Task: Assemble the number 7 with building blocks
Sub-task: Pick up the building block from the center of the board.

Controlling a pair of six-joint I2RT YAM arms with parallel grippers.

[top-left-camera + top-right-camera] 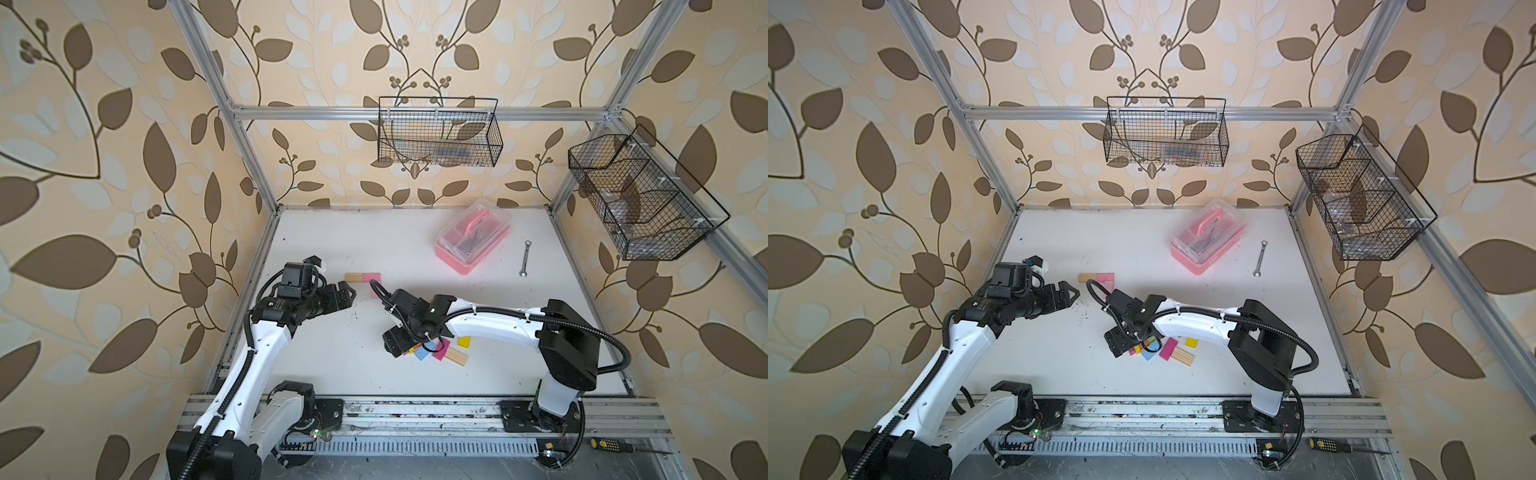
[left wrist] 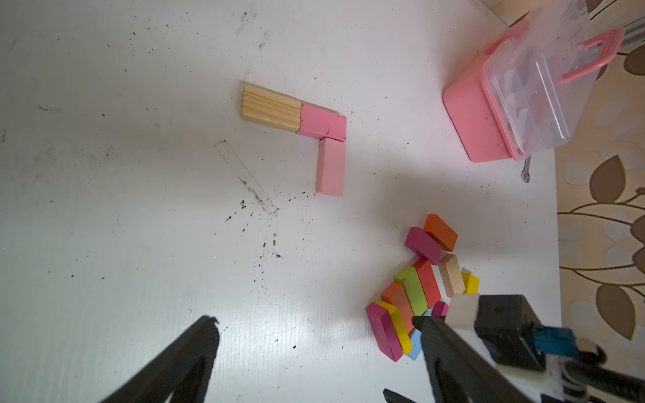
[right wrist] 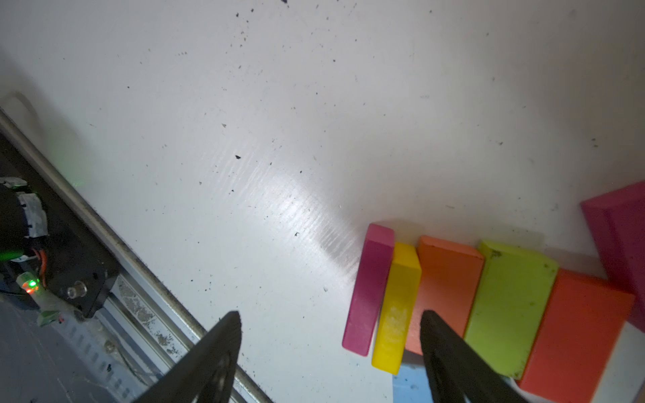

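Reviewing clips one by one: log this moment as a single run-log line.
number 7: three blocks laid, unfinished | left gripper: open, empty | right gripper: open, at loose blocks

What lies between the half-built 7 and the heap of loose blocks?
Between the 7 and the heap only bare table with dark specks, in the left wrist view. In both top views the right arm partly covers it.
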